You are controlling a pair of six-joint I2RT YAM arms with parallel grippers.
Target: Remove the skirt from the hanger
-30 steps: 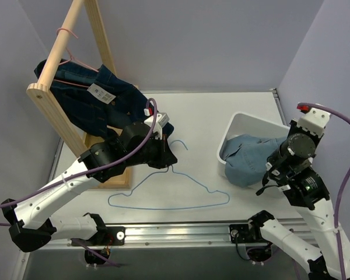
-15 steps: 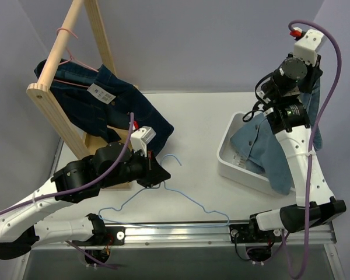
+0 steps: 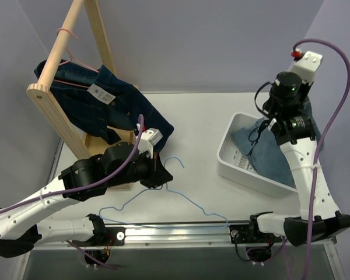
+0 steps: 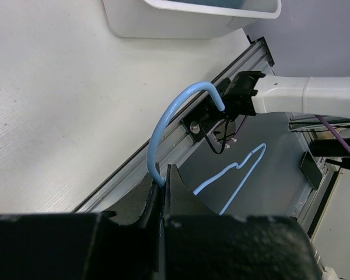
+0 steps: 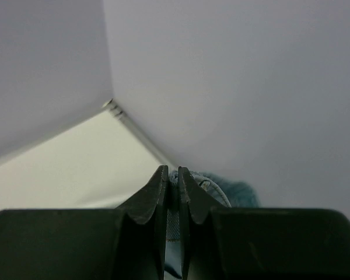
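Observation:
The light blue denim skirt (image 3: 267,153) hangs from my right gripper (image 3: 270,123) and piles into the white bin (image 3: 228,168). That gripper is shut on a fold of the skirt (image 5: 221,189), its jaws (image 5: 170,172) pinching the cloth. The thin blue wire hanger (image 3: 172,158) is bare and is held high over the table front. My left gripper (image 3: 157,178) is shut on the hanger's neck below the hook. In the left wrist view the hook (image 4: 195,86) curves up from the closed jaws (image 4: 163,175).
A wooden rack (image 3: 58,52) stands at the back left with a dark denim garment (image 3: 99,105) on a pink hanger (image 3: 76,58). The bin's wall also shows in the left wrist view (image 4: 181,23). A metal rail (image 3: 181,232) runs along the near edge.
My right arm swung up and back, lifting the skirt high out of the bin, then lowered it partly back in. My left gripper drew the hanger toward the front.

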